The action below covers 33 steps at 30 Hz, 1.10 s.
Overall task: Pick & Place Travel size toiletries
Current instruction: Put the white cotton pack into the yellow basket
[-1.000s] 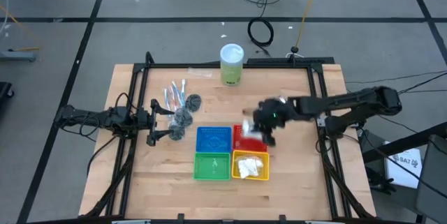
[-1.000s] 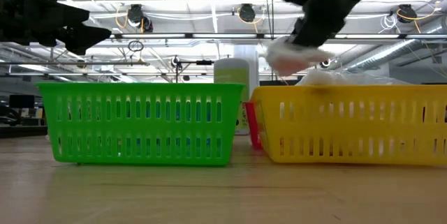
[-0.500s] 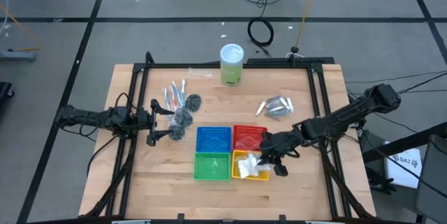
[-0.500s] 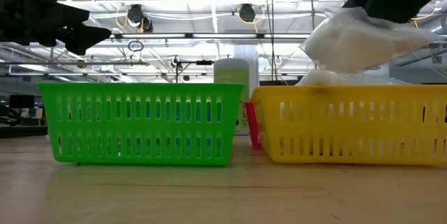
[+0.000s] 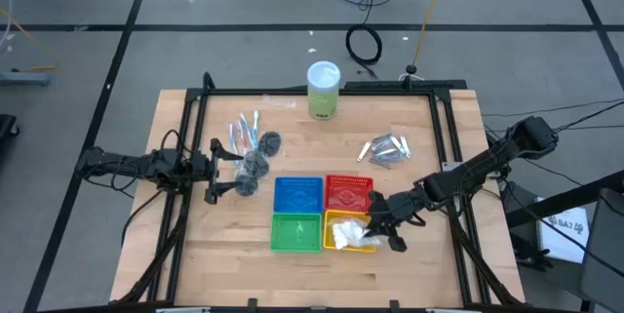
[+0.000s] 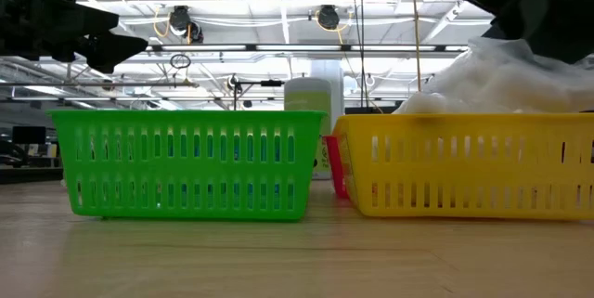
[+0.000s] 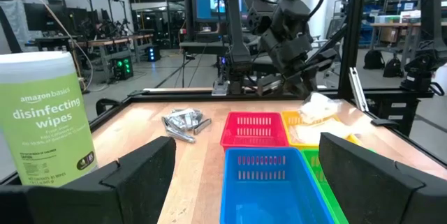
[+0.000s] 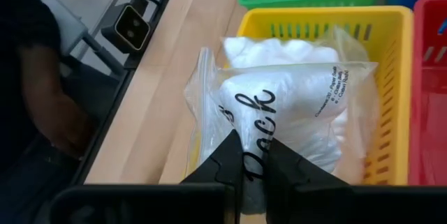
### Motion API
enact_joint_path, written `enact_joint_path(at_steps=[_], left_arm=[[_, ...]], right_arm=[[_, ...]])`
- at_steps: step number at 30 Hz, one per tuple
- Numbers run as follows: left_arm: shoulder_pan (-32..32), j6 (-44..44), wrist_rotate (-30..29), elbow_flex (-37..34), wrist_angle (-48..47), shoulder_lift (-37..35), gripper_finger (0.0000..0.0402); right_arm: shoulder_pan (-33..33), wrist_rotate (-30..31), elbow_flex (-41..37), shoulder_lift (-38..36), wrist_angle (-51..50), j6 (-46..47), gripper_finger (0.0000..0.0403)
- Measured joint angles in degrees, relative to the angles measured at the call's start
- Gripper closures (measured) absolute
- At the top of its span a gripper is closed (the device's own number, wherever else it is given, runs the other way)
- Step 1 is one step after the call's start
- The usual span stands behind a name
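Note:
My right gripper [image 5: 377, 227] hangs over the yellow basket [image 5: 363, 247], shut on a clear bag of white stuffing [image 8: 293, 105] with "Pack" written on it. More white sachets [image 5: 341, 236] lie in that basket. Silver foil tubes [image 5: 383, 149] lie on the table right of centre. Wrapped sticks [image 5: 244, 133] and dark grey puffs [image 5: 257, 162] lie at the left, just in front of my left gripper [image 5: 232, 169]. That gripper stands open and holds nothing. My right gripper pinches the bag's near edge [image 8: 253, 139] between its two fingers [image 8: 230, 158]. The fingers slant down from the table's right side. The bag reaches out beyond the fingertips over the yellow basket, its lower part at rim height [image 6: 506, 103]. Whether it rests on the sachets inside, I cannot tell.
The blue [image 5: 298, 196], red [image 5: 347, 192], green [image 5: 296, 232] and yellow baskets stand in a square block at the table's near centre. A green wipes canister [image 5: 323, 91] stands at the far edge. A black frame [image 5: 444, 137] runs round the table.
My right gripper has carried the bag from above the red basket toward the table's near edge and down, tipping its fingers lower. The bag now hangs over the yellow basket at rim height.

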Motion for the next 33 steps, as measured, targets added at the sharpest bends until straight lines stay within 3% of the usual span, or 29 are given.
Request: enact_joint_path(at_steps=[8,24,31,33], left_arm=[[0.00,0.00,0.00,0.00,0.00,-0.01,0.0055],[0.01,0.00,0.00,-0.02,0.00,-0.01,0.0055],[0.01,0.00,0.00,0.00,0.00,-0.01,0.0055],[0.01,0.00,0.00,0.00,0.00,-0.01,0.0055]], right_arm=[[0.00,-0.38,-0.05,0.00,0.16,-0.50,0.0361],[-0.50,-0.44,-0.05,0.00,8.29,-2.21,0.0212],[-1.93,-0.73,-0.04,-0.02,9.51,-2.21,0.0205],[-1.95,-3.30,0.16,-0.02,9.09,-2.21,0.0211]])
